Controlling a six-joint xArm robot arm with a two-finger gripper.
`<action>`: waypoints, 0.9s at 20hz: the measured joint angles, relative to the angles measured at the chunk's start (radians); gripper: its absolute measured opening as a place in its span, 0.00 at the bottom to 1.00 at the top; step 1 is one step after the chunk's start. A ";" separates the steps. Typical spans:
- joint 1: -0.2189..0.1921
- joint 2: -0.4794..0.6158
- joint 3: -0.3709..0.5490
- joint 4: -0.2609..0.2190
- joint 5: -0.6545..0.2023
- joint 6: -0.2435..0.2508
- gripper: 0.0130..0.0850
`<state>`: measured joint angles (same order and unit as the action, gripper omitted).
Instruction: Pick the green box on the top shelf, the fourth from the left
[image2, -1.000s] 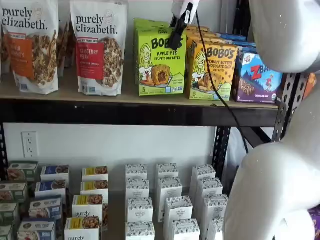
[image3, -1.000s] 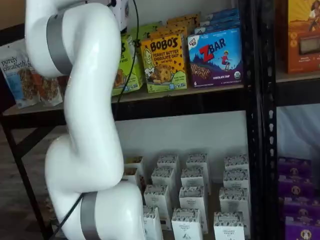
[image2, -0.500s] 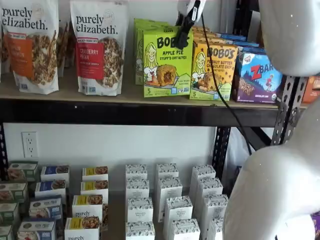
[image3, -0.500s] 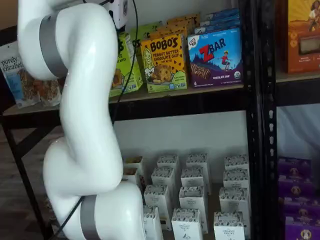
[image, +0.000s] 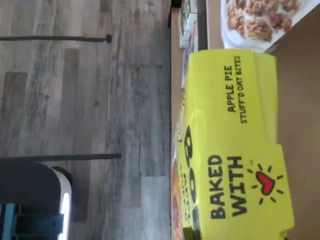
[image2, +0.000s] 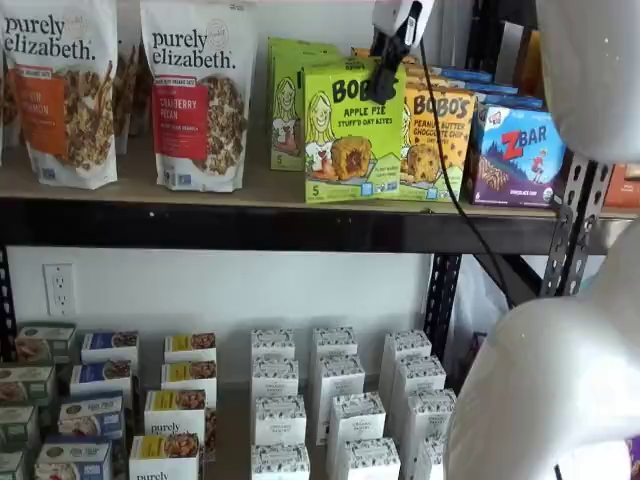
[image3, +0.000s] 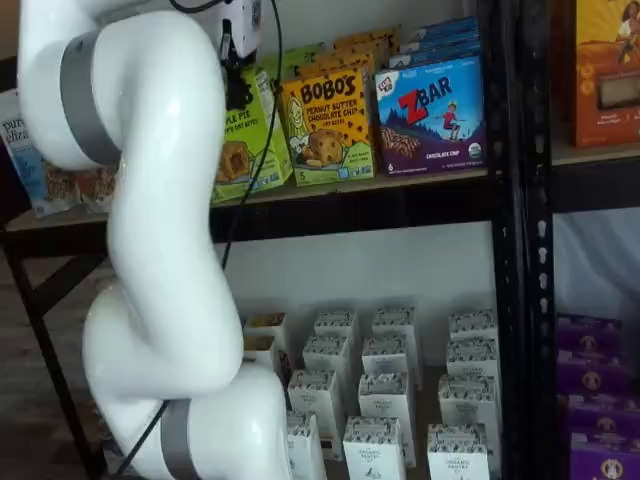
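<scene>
You now have the lime-green cardboard Bobo's apple pie carton (image2: 353, 131) drawn forward and rightward from its row since 1 second ago; its front face overlaps the yellow-orange Bobo's peanut butter carton (image2: 440, 135) and sits over the near edge of the tan top shelf with the black front beam (image2: 250, 226). The white gripper with black fingers (image2: 388, 62) is clamped shut on its top. Beyond the beam, open floor lies below, so your path outward looks clear.

Two frontal shelf views sharing the top shelf (image2: 270, 190); downward wrist view
</scene>
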<state>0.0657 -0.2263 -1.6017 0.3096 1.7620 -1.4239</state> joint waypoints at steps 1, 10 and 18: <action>-0.006 -0.008 0.008 -0.001 0.003 -0.005 0.22; -0.056 -0.079 0.080 -0.006 0.012 -0.055 0.22; -0.096 -0.129 0.131 -0.011 0.028 -0.096 0.22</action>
<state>-0.0303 -0.3553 -1.4703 0.2985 1.7900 -1.5196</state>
